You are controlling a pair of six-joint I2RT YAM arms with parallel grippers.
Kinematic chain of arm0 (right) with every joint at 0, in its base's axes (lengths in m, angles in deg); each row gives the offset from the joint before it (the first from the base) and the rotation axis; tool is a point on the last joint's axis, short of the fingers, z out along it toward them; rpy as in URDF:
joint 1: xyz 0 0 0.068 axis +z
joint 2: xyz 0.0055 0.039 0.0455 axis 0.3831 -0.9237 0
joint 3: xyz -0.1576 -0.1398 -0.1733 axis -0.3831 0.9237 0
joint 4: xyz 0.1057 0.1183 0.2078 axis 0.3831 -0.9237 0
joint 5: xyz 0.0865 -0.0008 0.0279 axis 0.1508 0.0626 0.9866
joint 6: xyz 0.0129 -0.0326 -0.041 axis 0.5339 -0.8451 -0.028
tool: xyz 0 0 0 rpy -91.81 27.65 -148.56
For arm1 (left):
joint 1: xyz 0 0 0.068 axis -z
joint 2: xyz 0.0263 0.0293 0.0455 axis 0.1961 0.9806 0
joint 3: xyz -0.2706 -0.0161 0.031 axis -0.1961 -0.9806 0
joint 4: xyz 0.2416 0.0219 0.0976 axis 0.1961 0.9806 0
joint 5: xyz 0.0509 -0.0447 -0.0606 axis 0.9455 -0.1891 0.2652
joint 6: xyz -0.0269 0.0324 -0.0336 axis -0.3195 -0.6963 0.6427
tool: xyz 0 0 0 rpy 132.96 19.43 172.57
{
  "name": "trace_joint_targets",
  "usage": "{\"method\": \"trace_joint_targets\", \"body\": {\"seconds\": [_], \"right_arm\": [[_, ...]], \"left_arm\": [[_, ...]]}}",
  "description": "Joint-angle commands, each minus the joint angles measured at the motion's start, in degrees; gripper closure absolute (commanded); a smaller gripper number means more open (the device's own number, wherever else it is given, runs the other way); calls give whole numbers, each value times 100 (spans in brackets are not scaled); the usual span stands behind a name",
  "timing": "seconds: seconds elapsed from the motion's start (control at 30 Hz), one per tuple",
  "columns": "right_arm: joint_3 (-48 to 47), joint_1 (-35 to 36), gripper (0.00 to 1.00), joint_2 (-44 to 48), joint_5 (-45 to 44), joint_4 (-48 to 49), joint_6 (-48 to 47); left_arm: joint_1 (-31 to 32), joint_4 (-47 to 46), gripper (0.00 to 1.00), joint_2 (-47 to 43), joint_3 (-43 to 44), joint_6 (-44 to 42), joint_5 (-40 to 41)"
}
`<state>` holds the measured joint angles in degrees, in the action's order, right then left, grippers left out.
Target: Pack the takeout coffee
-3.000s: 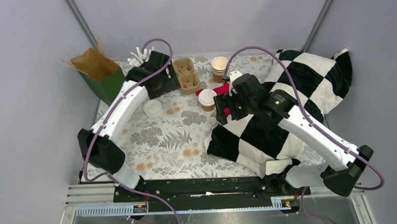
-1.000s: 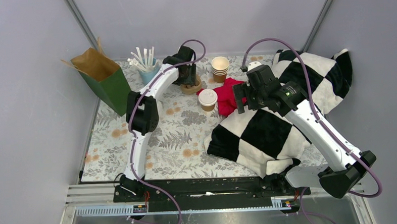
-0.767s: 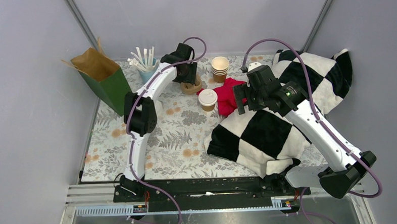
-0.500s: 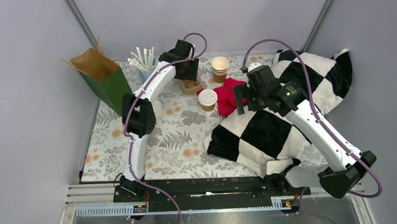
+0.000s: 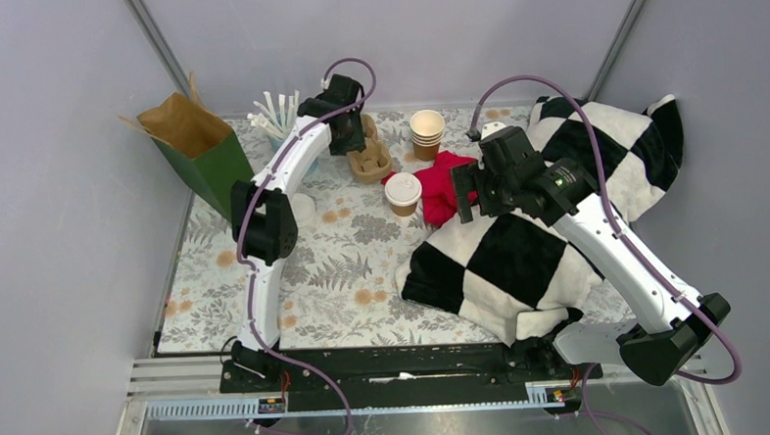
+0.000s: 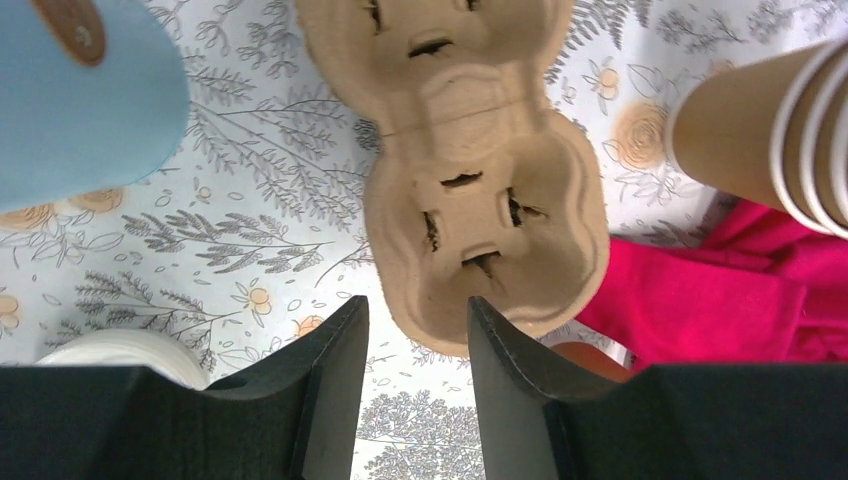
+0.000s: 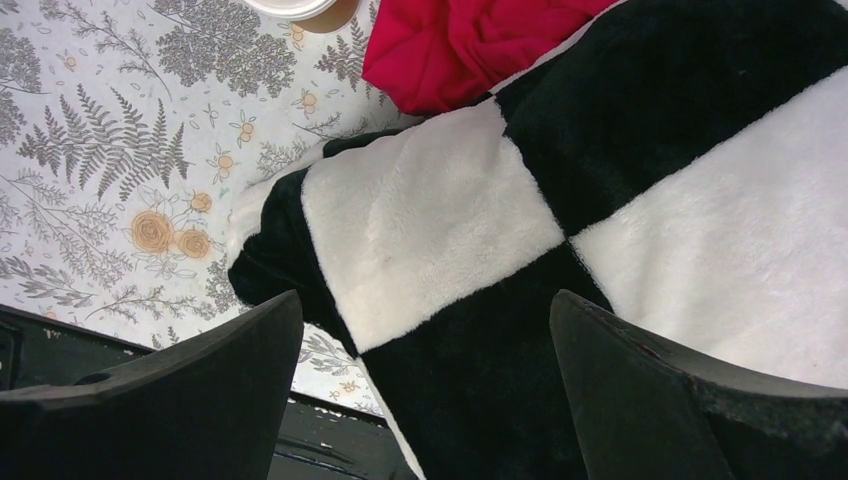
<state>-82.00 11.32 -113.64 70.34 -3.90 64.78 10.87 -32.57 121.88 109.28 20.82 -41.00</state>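
There's the takeout coffee [image 5: 403, 192], mid-bench just beside the red cloth [image 5: 442, 184]. The right claw [image 7: 425, 300] gapes wide nearby, empty, likely poised for it; the left claw [image 6: 415, 310], slightly parted, hovers over the cup carrier [image 6: 470, 150].

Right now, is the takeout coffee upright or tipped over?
Upright. In the top view the takeout coffee shows its round white lid facing up, with brown cup wall below, beside the red cloth.

Upright lidded takeout coffee [image 5: 403, 193] beside red cloth [image 5: 438, 183]
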Motion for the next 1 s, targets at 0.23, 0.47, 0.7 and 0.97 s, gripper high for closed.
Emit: {"method": "trace_joint_targets", "body": {"seconds": [0.23,0.47,0.7,0.97], "right_arm": [[-137,-39,0,182,97,-43,101],[-109,-44,0,193,125,-32,97],[-84,-42,0,194,132,-24,78],[-89,-40,0,163,147,-21,60]], "left_arm": [[2,264,65,396,329,637,437],[0,182,69,401,296,604,732],[6,149,66,445,294,613,695],[-10,20,62,357,241,584,763]]}}
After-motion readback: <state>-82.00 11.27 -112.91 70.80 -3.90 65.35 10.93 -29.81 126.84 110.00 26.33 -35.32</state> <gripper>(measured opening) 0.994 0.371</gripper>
